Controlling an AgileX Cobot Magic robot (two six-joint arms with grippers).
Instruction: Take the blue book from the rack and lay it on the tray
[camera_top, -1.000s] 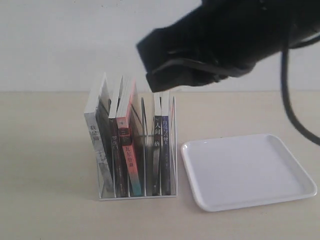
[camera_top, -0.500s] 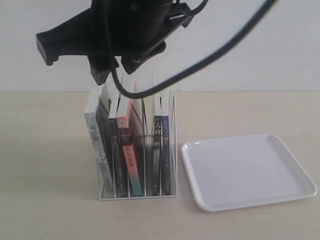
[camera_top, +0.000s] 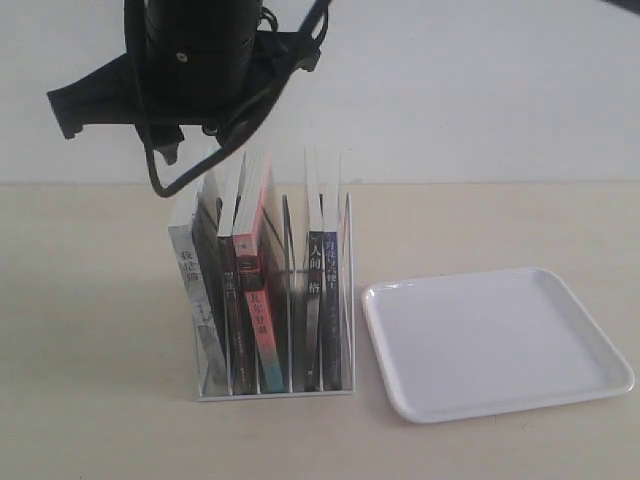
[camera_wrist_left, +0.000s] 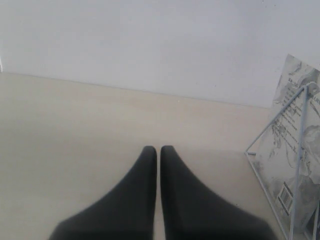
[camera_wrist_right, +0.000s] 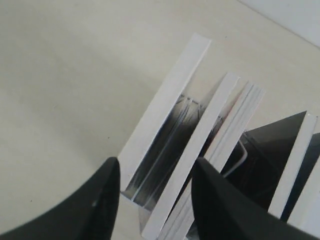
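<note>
My right pincer (camera_wrist_right: 156, 162) hangs released, jaws spread, above the wire rack (camera_top: 280, 393), but over its left end: the right wrist view looks down on the top edges of the pale grey-spined book (camera_top: 190, 290) and its neighbours. My left pincer (camera_wrist_left: 158, 148) is clenched on nothing and sits low over bare desk (camera_top: 90, 330), just beside that same end of the rack.

The blue book (camera_top: 330, 290) stands upright in the rack's last slot, the one towards the desk's right edge. It is touching or nearly touching the black-spined book (camera_top: 314, 290) and is nearest the white tray (camera_top: 500, 340).

As I see it, the main risk is coming down where I am now, since I would close on the grey book or the one next to it. I need to cross towards the right edge first. The blue book is thin and packed close to its black neighbour, so spread jaws could catch both spines. The light rack might also lift or tip with the pull, and my left pincer is not bracing it.

By my count there is one rack and one tray. Five spines show: grey, a dark one (camera_top: 232, 310), the pink-to-teal spine (camera_top: 260, 330), black and navy. I cannot tell whether the gap in the middle hides another.
</note>
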